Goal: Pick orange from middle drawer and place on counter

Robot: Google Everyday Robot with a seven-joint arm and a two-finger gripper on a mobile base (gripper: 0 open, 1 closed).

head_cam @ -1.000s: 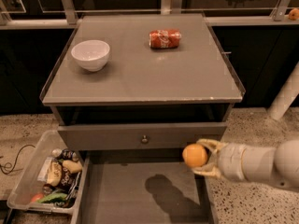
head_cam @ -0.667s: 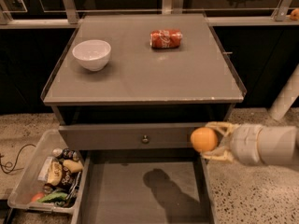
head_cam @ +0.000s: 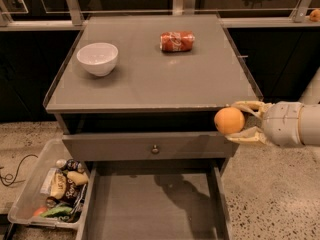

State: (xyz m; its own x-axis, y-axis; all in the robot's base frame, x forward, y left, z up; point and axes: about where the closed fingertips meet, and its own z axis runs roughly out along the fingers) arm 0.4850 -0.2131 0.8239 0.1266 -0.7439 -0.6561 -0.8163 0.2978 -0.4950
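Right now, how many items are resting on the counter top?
2: a white bowl on the left side of the counter, and a red crushed soda can near its rear middle. The orange is not on it: the gripper holds it beside the front right corner.

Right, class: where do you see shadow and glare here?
Camera view: a dark shadow lies on the drawer floor, below the gripper holding the orange by the counter's front right corner; the counter top shows a soft sheen, no harsh glare.

Bowl (head_cam: 97,58), can (head_cam: 177,41), snack bin (head_cam: 29,196)
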